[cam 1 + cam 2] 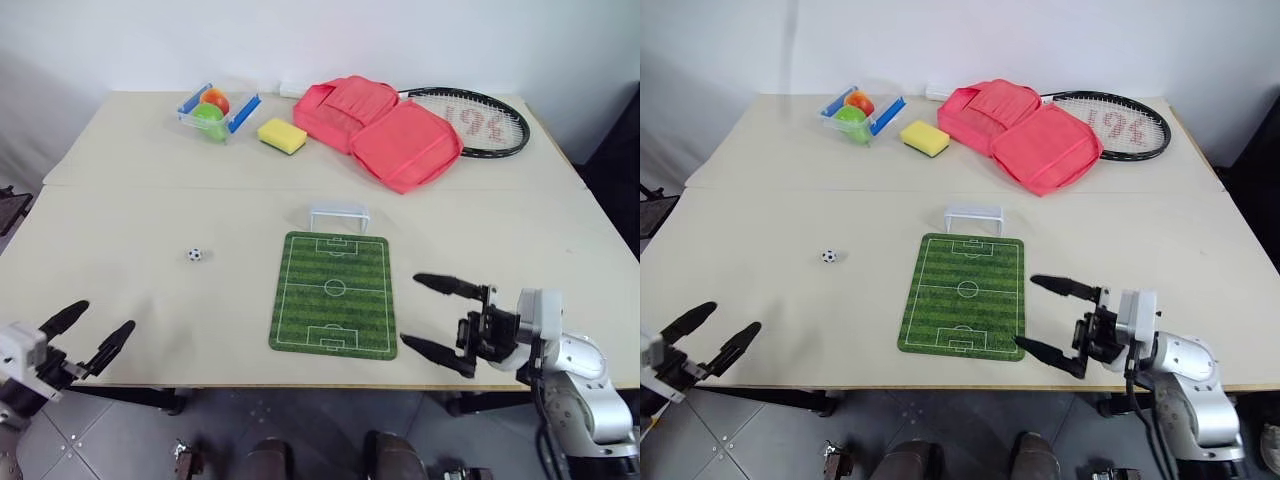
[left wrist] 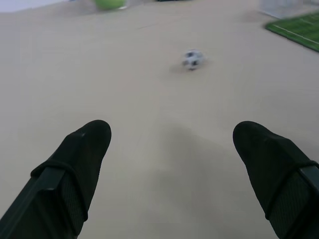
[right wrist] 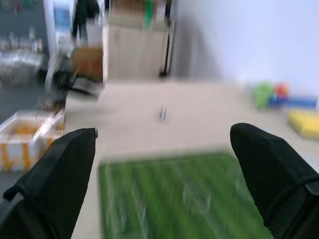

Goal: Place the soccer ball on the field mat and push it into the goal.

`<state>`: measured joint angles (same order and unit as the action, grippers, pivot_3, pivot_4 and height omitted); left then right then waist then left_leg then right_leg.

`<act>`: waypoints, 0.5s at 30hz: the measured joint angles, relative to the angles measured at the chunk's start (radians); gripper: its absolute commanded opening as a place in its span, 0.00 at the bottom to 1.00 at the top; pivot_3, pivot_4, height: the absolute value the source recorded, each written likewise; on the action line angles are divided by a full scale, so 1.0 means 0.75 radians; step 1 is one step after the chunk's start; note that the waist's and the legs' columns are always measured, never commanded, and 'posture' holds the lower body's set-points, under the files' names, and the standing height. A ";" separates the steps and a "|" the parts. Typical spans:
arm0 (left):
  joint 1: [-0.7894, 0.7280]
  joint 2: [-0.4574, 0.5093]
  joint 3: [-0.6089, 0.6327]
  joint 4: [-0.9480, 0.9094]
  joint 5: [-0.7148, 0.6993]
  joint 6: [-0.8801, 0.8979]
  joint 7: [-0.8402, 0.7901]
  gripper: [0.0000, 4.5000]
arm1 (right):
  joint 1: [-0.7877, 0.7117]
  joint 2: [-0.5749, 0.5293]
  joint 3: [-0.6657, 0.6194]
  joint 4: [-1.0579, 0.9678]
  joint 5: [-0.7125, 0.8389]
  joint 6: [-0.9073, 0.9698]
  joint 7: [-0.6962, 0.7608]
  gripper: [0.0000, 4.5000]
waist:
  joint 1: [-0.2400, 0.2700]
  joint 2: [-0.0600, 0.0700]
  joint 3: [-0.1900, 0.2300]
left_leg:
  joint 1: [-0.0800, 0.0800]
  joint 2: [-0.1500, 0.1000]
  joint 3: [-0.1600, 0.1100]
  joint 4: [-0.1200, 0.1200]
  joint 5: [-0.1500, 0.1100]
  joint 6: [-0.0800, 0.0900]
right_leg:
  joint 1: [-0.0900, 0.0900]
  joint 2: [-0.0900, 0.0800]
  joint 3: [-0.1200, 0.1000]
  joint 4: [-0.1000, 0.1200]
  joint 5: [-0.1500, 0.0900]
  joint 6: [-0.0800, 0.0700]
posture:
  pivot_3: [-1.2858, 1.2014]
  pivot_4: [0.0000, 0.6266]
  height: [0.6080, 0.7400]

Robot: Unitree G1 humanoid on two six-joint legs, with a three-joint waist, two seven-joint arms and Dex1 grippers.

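**Ball not yet picked up**

While the soccer ball (image 1: 195, 254) sits on bare table left of the field mat (image 1: 333, 293), well apart from it, I judge I'm at the reach-and-grasp step. My left gripper (image 1: 92, 335) hovers spread wide and empty near the table's front edge; the right gripper (image 1: 443, 315) gapes empty beside the mat. Next needs a delicate pinch: the ball is tiny, white with black patches. The goal (image 1: 339, 214) touches the mat's far end.

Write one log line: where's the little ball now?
soccer ball: on table, left of field mat | goal: empty | left hand: open | right hand: open
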<state>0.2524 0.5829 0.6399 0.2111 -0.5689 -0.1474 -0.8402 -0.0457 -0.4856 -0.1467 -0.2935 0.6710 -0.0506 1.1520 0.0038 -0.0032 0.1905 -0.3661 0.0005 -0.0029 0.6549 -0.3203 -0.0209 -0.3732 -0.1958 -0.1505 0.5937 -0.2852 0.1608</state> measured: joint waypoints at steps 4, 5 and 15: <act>0.037 -0.082 -0.007 -0.025 -0.020 0.046 0.022 0.99 | -0.007 0.016 -0.012 0.024 -0.018 -0.055 -0.013 1.00 | 0.026 -0.002 -0.001 | -0.002 0.000 0.000 0.004 -0.001 0.001 | 0.000 0.000 0.000 0.001 0.000 0.000 | 0.52 0.24 1.00; 0.034 -0.087 -0.019 -0.036 -0.021 0.057 0.026 0.99 | -0.007 0.016 -0.017 0.042 -0.024 -0.070 -0.009 1.00 | 0.030 -0.003 -0.002 | -0.002 0.000 0.000 0.005 -0.001 0.000 | 0.000 0.000 0.000 0.002 0.000 0.000 | 0.52 0.24 1.00; -0.497 -0.043 -0.259 -0.056 0.064 0.315 0.205 0.99 | -0.001 -0.025 -0.094 0.250 -0.088 -0.223 0.056 1.00 | 0.026 -0.004 -0.003 | -0.001 0.000 0.001 0.013 -0.001 0.001 | 0.000 0.002 0.004 0.009 0.003 -0.001 | 0.52 0.24 1.00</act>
<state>-0.1200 0.5510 0.4459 0.1692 -0.5209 0.0890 -0.6867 -0.0468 -0.5044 -0.2173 -0.1062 0.6047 -0.2176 1.1943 0.0230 -0.0060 0.1886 -0.3671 0.0004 -0.0021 0.6645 -0.3212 -0.0204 -0.3735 -0.1945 -0.1475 0.6005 -0.2830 0.1601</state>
